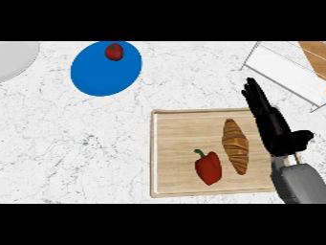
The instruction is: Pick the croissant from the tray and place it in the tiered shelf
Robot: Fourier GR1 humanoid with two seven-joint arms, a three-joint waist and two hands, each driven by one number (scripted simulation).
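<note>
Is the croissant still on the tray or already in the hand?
On the tray: the croissant lies on the wooden tray beside the red pepper; the right hand is open alongside.

Bright, even light; faint shadows, no glare.

A red pepper (208, 167), a blue plate (94, 76) holding a small red fruit (114, 51), and a white plate (3, 60) on a marbled countertop (66, 143).

You're looking at a kitchen w/ a white marble-look countertop (66, 143). Food prep stuff gives it away: a wooden tray (176, 143) holding a croissant (235, 145) & red bell pepper (208, 167), a blue plate (98, 74) w/ a red fruit (114, 51), a white plate (3, 60), plus a wire tiered shelf (292, 72) top right.
</note>
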